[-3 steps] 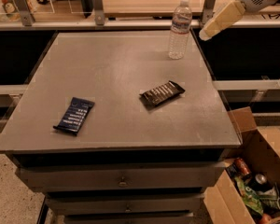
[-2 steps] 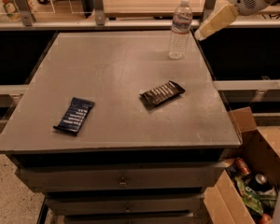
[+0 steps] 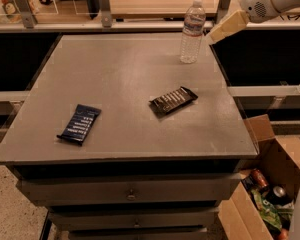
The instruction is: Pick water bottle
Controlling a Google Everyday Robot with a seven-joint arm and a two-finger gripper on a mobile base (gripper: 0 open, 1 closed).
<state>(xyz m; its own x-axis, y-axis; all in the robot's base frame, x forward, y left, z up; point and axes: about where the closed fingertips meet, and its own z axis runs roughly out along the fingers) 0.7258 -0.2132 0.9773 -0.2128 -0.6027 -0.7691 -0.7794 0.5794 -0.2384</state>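
Observation:
The water bottle [image 3: 192,32] is a small clear ribbed bottle with a white cap and a pale label band. It stands upright at the far right of the grey table [image 3: 125,84]. My gripper [image 3: 228,27] comes in from the top right on a white arm. Its pale finger points down-left and ends a short way to the right of the bottle, about level with its middle. It is apart from the bottle and holds nothing.
A dark snack bar [image 3: 173,100] lies mid-table and a blue snack packet [image 3: 80,124] lies at the front left. A cardboard box [image 3: 270,184] with cans and wrappers sits on the floor at the right. A railing [image 3: 105,6] runs behind the table.
My gripper has moved left toward the water bottle, closing the gap. The bottle and the snacks have not moved.

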